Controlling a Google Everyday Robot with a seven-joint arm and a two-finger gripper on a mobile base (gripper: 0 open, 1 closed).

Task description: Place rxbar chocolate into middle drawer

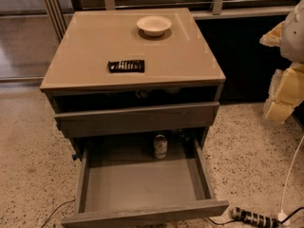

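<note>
The rxbar chocolate (126, 66), a flat black-wrapped bar with white lettering, lies on the cabinet's tan top near the front edge. The middle drawer (137, 186) is pulled far out below, showing its flat grey floor and low side walls. A small upright can (160, 146) stands at the drawer's back. My gripper (283, 91), cream and yellow, hangs at the right edge of the view. It is well to the right of the cabinet, higher than the top, and holds nothing that I can see.
A round cream bowl (154, 25) sits at the back of the cabinet top (85, 46). Another grey drawer (137, 118) above the open one shows only its front panel. A power strip (254, 217) and cables lie on the speckled floor to the front right.
</note>
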